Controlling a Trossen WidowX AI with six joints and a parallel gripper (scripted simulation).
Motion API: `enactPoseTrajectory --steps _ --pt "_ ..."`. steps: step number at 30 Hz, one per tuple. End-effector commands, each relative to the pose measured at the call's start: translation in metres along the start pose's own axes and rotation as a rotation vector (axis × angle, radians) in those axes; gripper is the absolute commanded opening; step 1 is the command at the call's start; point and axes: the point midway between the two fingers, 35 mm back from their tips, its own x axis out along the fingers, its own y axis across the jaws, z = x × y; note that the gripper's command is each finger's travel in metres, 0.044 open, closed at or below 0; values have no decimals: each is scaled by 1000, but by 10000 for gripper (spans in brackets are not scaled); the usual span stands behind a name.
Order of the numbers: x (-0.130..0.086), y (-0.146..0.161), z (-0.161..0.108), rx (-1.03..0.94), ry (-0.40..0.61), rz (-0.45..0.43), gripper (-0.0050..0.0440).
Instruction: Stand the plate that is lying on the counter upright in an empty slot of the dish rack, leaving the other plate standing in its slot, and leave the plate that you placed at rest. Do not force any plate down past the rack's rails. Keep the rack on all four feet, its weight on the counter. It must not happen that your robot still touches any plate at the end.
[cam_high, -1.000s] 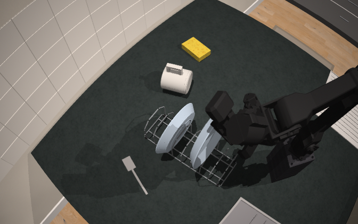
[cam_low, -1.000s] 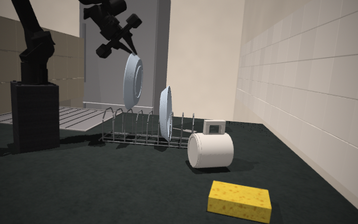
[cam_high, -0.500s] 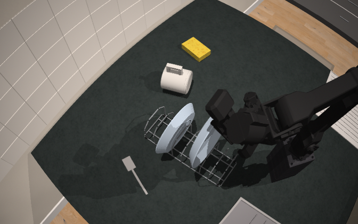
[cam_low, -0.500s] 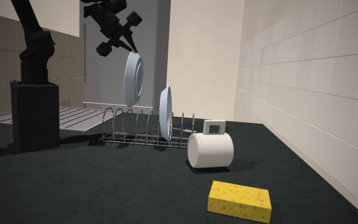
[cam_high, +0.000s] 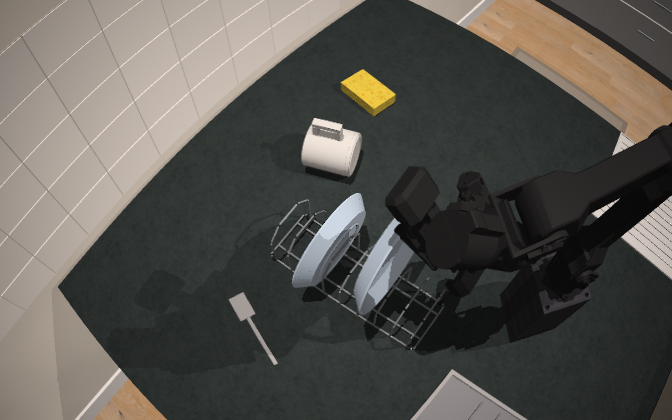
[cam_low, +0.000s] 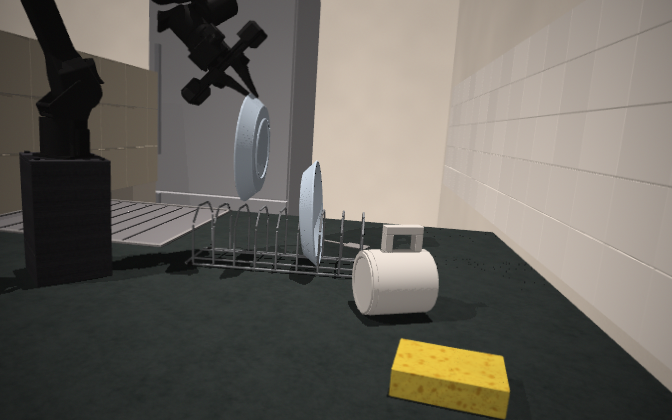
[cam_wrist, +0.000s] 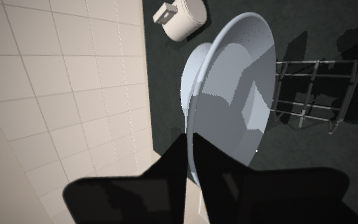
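My gripper (cam_low: 246, 85) is shut on the top rim of a pale blue plate (cam_low: 252, 147), which hangs upright in the air above the wire dish rack (cam_low: 276, 244). The plate's lower edge is just above the rack's hoops, apart from them. The held plate also shows in the overhead view (cam_high: 382, 267) and in the wrist view (cam_wrist: 232, 95), with my fingers pinching its rim. The other pale blue plate (cam_low: 312, 212) stands in a slot toward the rack's far end, seen too in the overhead view (cam_high: 329, 240). The rack sits flat on the dark counter.
A white mug (cam_low: 395, 277) lies on its side beside the rack's end. A yellow sponge (cam_low: 450, 377) lies nearer the front. A spatula (cam_high: 251, 325) lies on the counter on the rack's other side. The tiled wall runs along one side; my arm's base (cam_low: 65, 215) stands near the rack.
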Motion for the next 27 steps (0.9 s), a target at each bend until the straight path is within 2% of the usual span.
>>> enactPoseTrajectory --steps 1,27 --pt "-3 7 -1 17 2 23 0" --pt "-3 5 0 16 4 23 0"
